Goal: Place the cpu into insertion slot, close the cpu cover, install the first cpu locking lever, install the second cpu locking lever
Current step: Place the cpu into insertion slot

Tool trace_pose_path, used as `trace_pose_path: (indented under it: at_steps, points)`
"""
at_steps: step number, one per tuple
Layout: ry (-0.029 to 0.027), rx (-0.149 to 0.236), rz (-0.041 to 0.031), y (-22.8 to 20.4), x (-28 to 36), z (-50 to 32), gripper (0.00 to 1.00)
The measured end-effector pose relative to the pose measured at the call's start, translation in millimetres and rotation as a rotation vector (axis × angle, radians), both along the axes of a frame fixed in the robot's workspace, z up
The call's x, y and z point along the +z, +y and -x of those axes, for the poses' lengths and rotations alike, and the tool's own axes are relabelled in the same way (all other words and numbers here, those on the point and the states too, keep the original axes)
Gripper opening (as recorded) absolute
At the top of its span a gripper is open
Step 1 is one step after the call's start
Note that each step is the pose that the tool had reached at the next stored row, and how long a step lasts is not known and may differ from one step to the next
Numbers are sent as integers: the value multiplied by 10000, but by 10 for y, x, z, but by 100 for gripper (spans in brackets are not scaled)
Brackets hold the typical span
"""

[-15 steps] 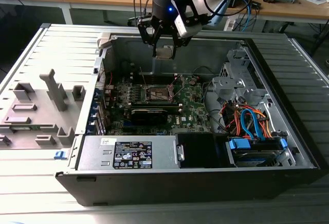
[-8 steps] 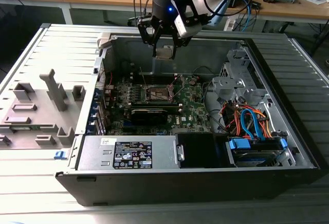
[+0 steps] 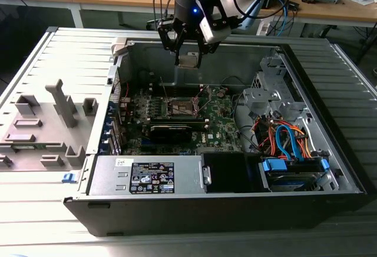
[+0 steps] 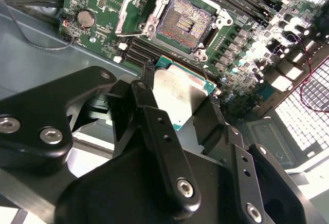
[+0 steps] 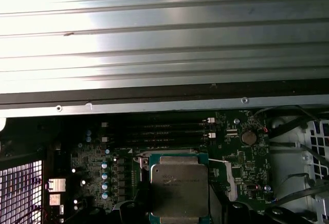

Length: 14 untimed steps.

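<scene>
The cpu [image 3: 188, 61], a small square chip with a silver lid on a green edge, hangs inside the far wall of the open computer case, with my gripper [image 3: 188, 58] shut on it. In the second wrist view the cpu [image 4: 181, 94] sits between the two black fingers [image 4: 148, 93], tilted, just short of the insertion slot [image 4: 184, 24], whose brownish-gold contact field lies bare. The silver cpu cover [image 4: 132, 9] stands raised at one side of the slot. In the exterior view the insertion slot [image 3: 181, 107] lies on the motherboard, below and nearer than the gripper. In the first wrist view the cpu [image 5: 180, 190] hides most of the slot.
A long black card [image 3: 171, 129] lies just in front of the slot. A grey power supply [image 3: 147, 177] fills the case's near side, with a drive cage and coloured cables [image 3: 288, 145] on the exterior view's right. A grey fixture tray [image 3: 41, 127] sits outside the case.
</scene>
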State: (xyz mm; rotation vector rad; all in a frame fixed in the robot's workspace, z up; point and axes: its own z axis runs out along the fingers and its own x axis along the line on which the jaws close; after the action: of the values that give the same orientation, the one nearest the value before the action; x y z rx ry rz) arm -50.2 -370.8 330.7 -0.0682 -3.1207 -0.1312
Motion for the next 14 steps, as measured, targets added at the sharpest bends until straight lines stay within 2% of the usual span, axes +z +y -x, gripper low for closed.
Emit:
trace_pose_path:
  at_steps: [14]
  points:
    - [0, -241, 2, 0, 0, 0, 54]
